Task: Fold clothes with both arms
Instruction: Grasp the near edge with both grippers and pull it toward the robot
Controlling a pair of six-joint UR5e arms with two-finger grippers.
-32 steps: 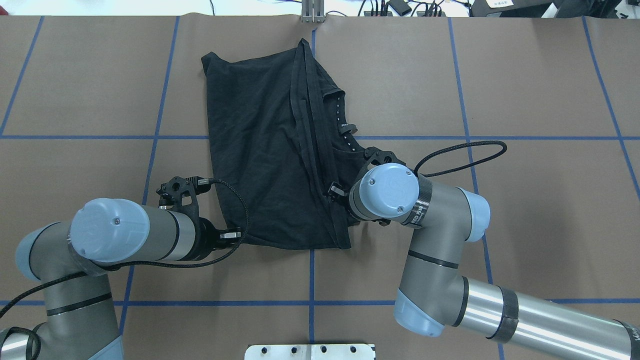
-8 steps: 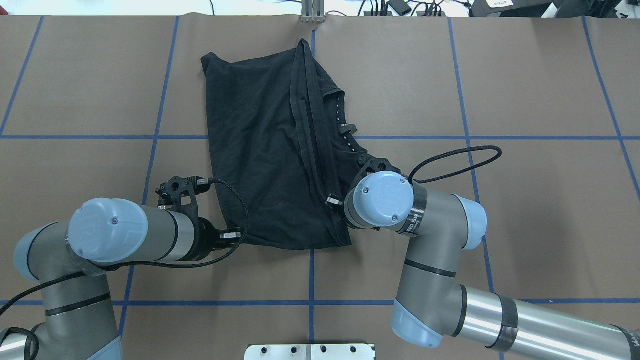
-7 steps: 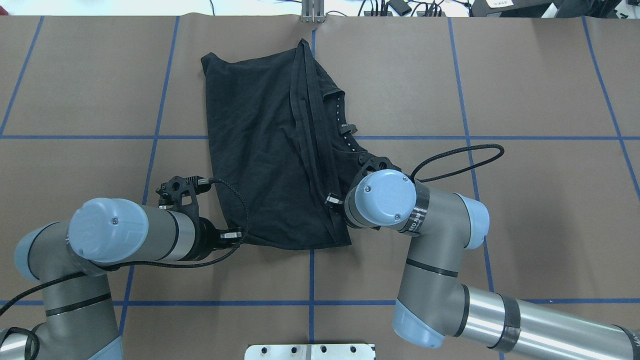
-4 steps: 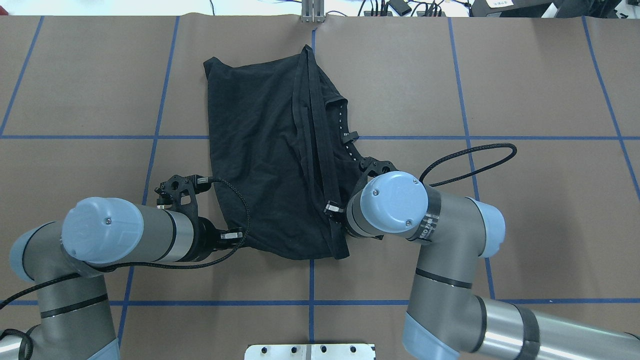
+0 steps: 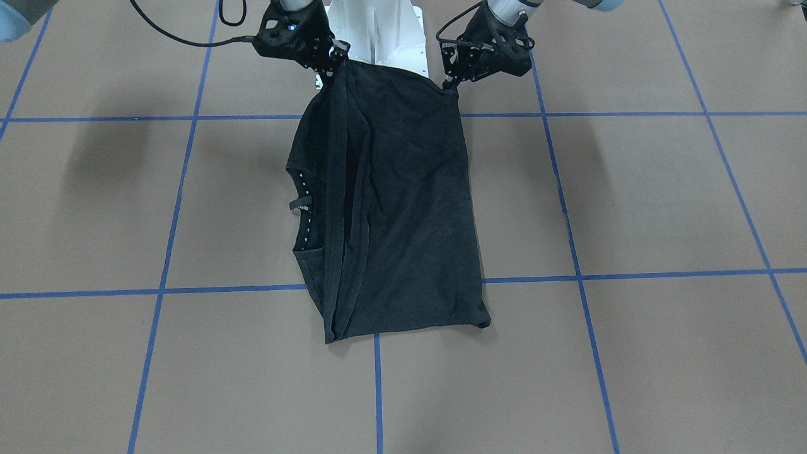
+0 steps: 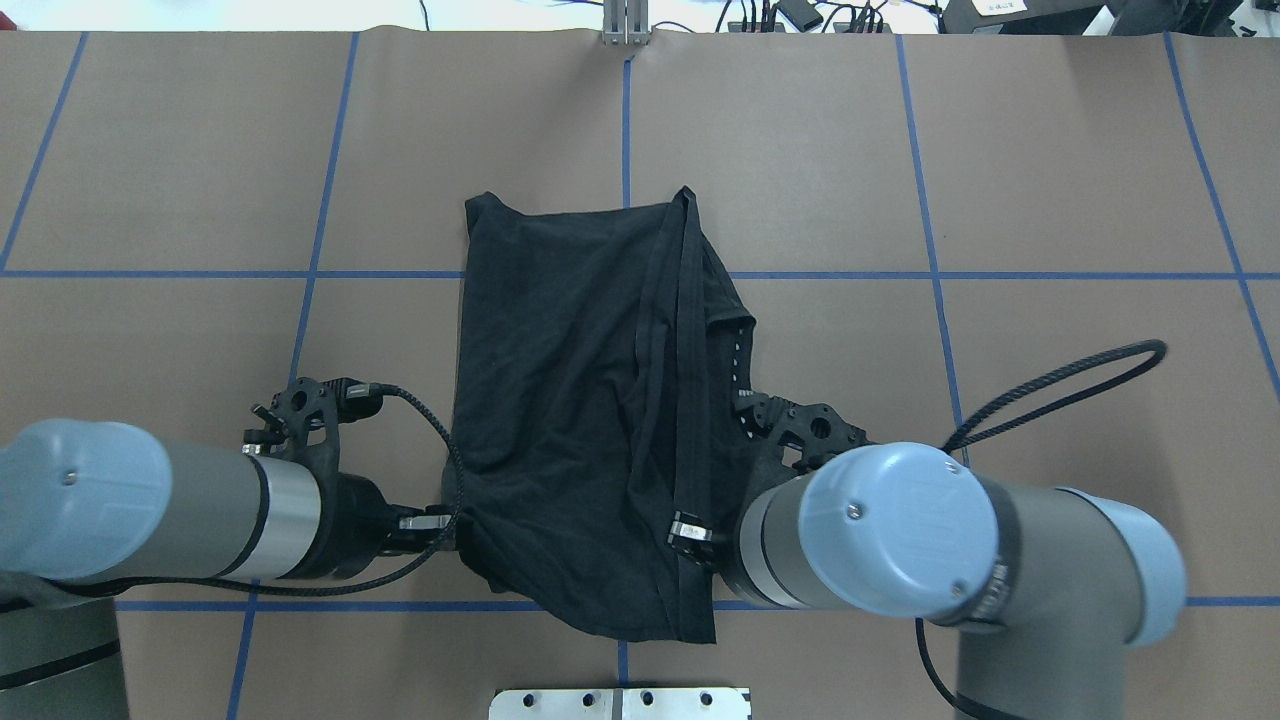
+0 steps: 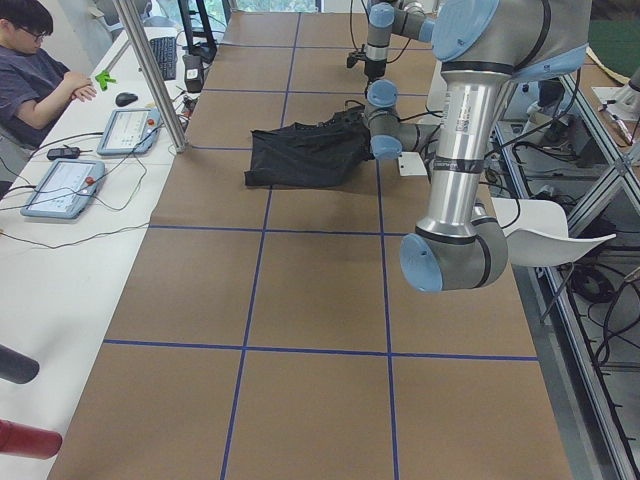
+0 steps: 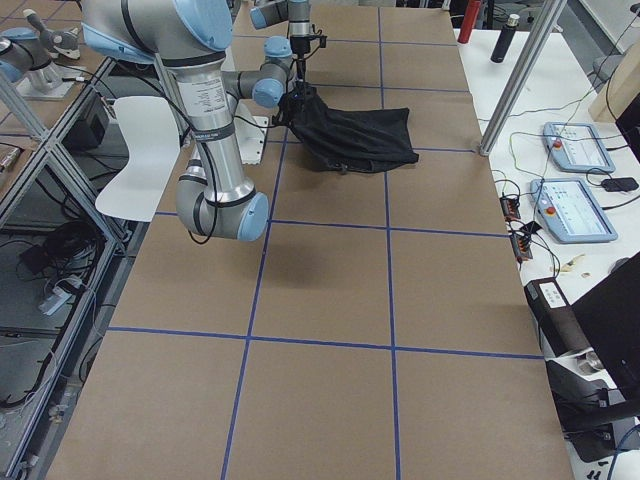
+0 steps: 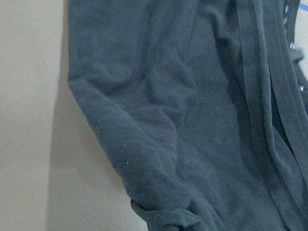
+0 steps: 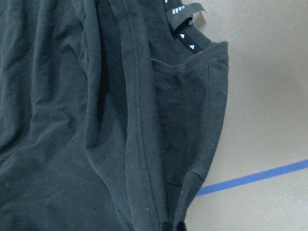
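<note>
The black T-shirt lies folded lengthwise on the brown table, plain black side up, with no chest logo showing. Its collar with the white-dotted neck label faces the right side. My left gripper is shut on the shirt's near left corner. My right gripper is shut on its near right corner, by the doubled hem strip. In the front-facing view the shirt rises at those two corners to the left gripper and the right gripper. Both wrist views are filled with black cloth.
The white bolted pedestal plate sits just behind the shirt's near edge. Blue tape lines grid the table. A metal post stands at the far edge. An operator and control tablets are on the far side.
Both arms have drawn back toward the robot's base with the shirt's near corners held. The whole shirt has slid toward the base and slightly right, and its near edge is lifted.
</note>
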